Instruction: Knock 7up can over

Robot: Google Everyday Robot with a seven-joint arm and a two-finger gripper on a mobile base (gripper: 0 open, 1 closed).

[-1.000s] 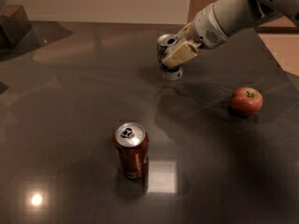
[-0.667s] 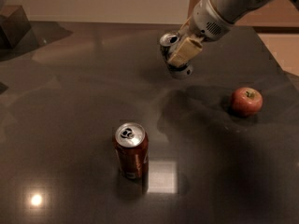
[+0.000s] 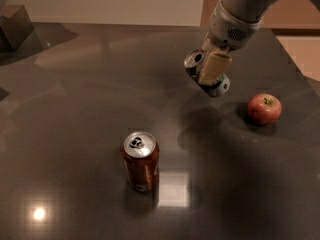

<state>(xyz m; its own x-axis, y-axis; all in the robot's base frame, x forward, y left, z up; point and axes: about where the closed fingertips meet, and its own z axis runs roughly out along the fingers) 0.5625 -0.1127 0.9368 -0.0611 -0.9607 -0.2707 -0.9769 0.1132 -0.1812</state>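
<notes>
Camera view: tan, flat-padded fingers of the gripper clamp the 7up can, tilted, at one o'clock on the glossy dark table. Its smooth round aluminium could slip and roll toward the apple at four o'clock; the reddish-brown can stands well apart.

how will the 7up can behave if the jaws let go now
Held tilted by the gripper over the far right of the table, the 7up can would probably topple onto its side. Being round, it may then roll, perhaps toward the apple.
</notes>
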